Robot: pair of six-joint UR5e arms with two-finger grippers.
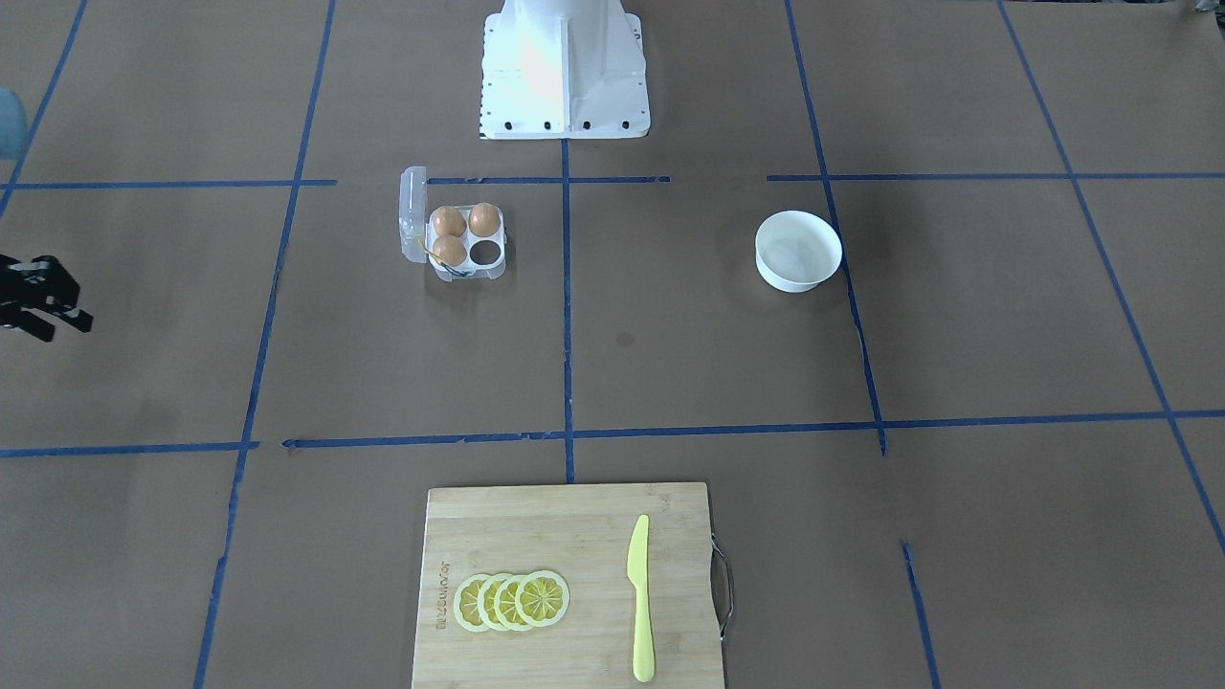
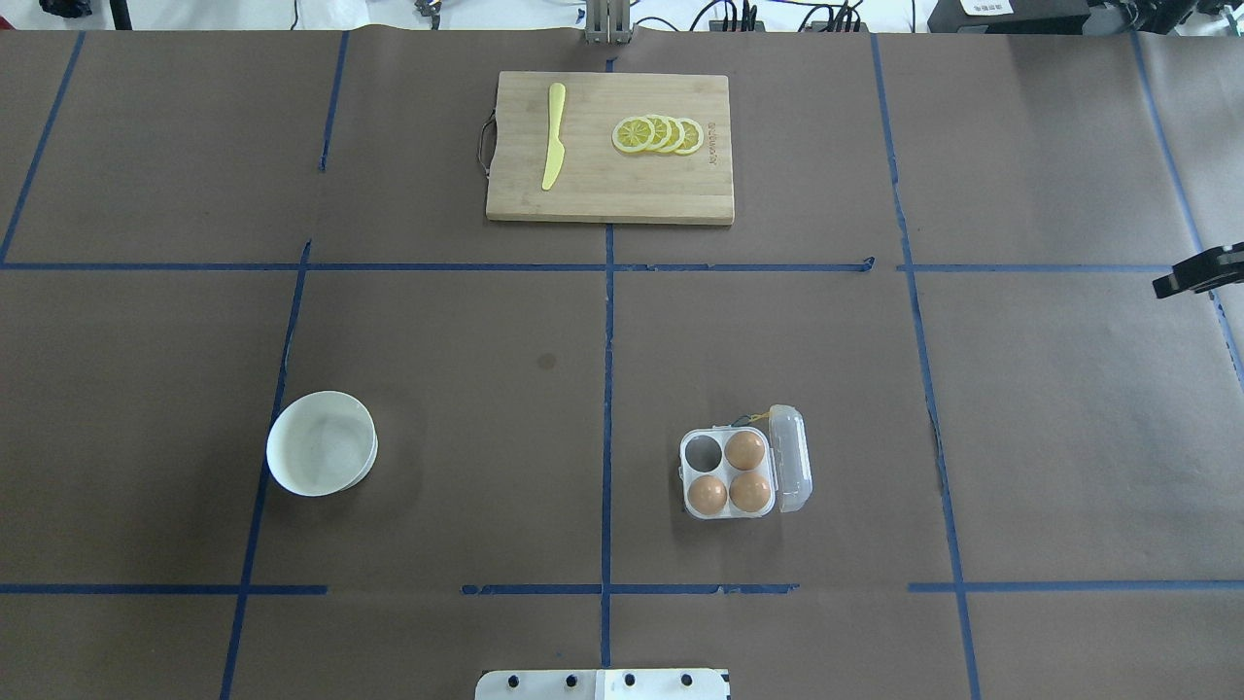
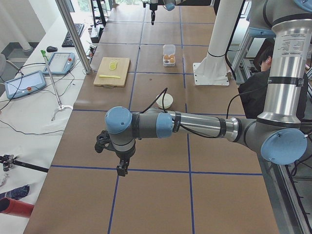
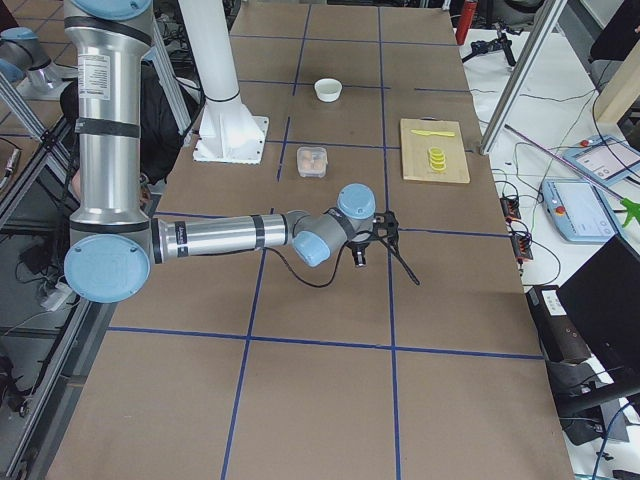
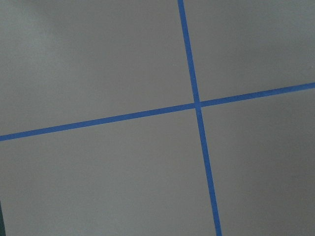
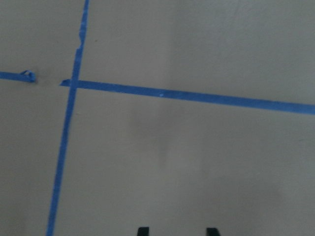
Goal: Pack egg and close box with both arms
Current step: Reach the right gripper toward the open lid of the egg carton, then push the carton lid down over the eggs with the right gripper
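— What is the box made of?

— Thin, clear plastic. The box (image 2: 726,473) is a small square tray of four round cups. Its hinged lid (image 2: 792,472) stands open on the robot's right side, and there is a thread of yellow at the far edge.

— And the eggs?

— Three smooth, orange-brown eggs (image 2: 707,494) sit in three cups. The fourth cup (image 2: 702,452), far and to the left, shows the table through it (which egg is the task's own I cannot tell).

— Where does it lie?

— On the table (image 2: 437,321), brown paper ruled with blue tape, just right of the centre line and near the white pedestal base (image 2: 603,683). A round white bowl (image 2: 321,447) stands well apart on the left. A bamboo cutting board (image 2: 603,185) at the far edge carries lemon slices (image 2: 659,134) and a yellow knife (image 2: 553,136).

— The grippers?

— The right gripper (image 1: 57,321) hangs at the table's right edge, well apart from the box. Its wrist view shows two black fingertips (image 6: 142,232) spread with only paper between them. The left gripper (image 3: 122,167) shows only from the side, pointing down over the table's left end, and the bowl lies between it and the box. Spread or closed, I cannot tell.
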